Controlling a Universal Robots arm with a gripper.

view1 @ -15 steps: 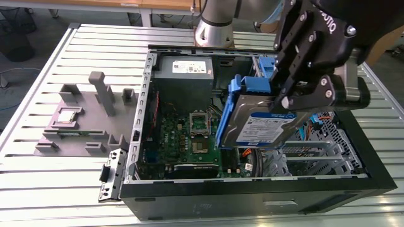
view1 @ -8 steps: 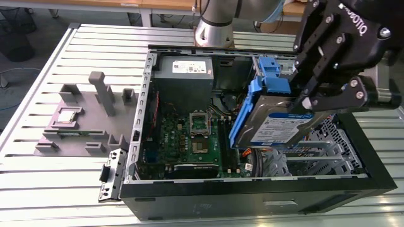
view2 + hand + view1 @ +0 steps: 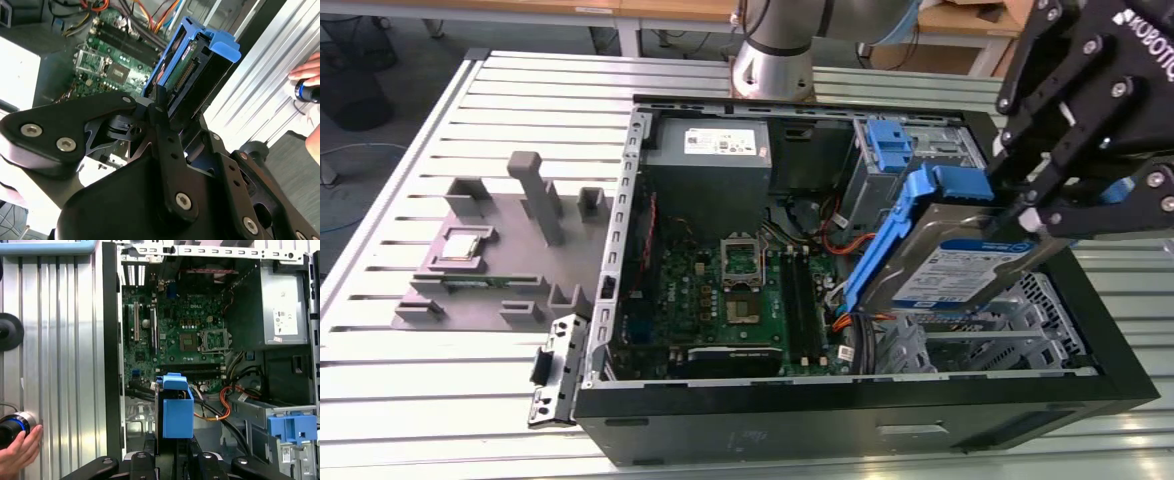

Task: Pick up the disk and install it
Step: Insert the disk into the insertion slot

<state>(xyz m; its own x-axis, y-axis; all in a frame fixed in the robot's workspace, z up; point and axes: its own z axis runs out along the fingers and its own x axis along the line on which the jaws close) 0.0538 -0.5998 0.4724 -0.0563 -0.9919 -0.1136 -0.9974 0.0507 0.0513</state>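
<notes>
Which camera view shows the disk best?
The exterior view: there the disk shows its labelled face and blue frame, tilted over the open computer case, clamped in the gripper. The second wrist view shows the connector end of the disk; the first wrist view sees the disk end-on, mostly blue frame.

The case (image 3: pixel 854 425) lies open on top, leaving free room above the motherboard (image 3: pixel 720 290). The disk (image 3: pixel 961 265), clamped tilted in the gripper (image 3: pixel 1027 215), hangs over the bay corner. There orange cables (image 3: pixel 851 243), the blue latch (image 3: pixel 891 148) and the case wall crowd it. 1 hand (image 3: pixel 17 452) lies on the table outside.
</notes>
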